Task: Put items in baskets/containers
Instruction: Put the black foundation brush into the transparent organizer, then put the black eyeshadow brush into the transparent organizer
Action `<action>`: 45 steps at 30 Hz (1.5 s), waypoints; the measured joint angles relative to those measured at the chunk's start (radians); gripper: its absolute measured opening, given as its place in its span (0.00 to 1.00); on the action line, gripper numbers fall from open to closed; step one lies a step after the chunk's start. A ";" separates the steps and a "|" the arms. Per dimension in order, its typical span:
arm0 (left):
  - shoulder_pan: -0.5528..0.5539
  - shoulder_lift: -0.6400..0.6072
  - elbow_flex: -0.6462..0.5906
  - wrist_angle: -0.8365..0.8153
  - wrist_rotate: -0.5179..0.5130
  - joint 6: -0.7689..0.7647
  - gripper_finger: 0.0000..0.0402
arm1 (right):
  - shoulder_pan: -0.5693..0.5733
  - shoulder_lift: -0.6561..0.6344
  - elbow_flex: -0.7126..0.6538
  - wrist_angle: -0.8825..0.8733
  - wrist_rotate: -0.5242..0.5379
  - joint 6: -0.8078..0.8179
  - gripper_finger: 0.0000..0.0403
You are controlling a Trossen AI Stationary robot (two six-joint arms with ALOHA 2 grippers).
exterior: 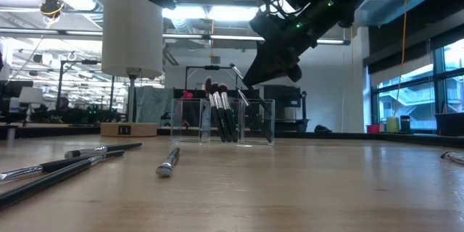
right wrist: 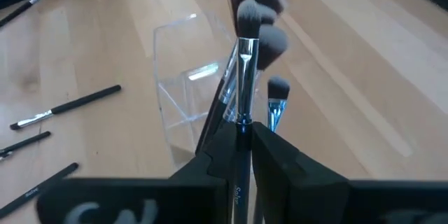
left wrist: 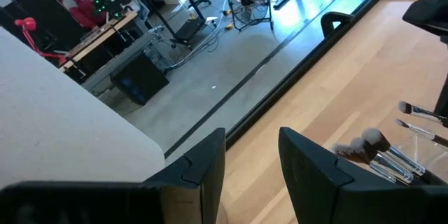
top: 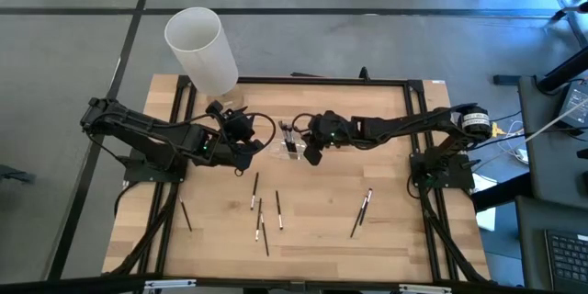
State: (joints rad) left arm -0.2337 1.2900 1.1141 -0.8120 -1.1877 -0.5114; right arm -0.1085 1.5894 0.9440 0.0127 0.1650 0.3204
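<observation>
Both arms reach inward toward the middle of the desk's far half.

The right gripper point(right wrist: 241, 155) points downward with its jaws pinched on a thin brush handle. The left gripper point(left wrist: 252, 175) is held above the desk, jaws parted with nothing between them.

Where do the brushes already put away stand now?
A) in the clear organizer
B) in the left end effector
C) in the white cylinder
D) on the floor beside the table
A: the low view shows several brushes upright inside the clear organizer, and the right end effector holds one more brush above it.
</observation>
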 joint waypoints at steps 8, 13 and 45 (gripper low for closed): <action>0.000 0.000 0.000 0.000 0.000 0.000 0.32 | 0.000 0.000 0.000 -0.045 -0.001 0.017 0.20; 0.000 0.000 0.000 0.000 0.000 0.000 0.32 | 0.000 0.000 0.000 -0.040 -0.008 -0.004 0.30; 0.000 0.000 0.000 -0.021 -0.005 0.001 0.32 | 0.294 0.450 0.524 -0.436 -0.410 -1.102 0.37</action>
State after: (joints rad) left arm -0.2337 1.2896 1.1141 -0.8331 -1.1923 -0.5106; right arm 0.1859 2.0391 1.4679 -0.4236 -0.2452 -0.7821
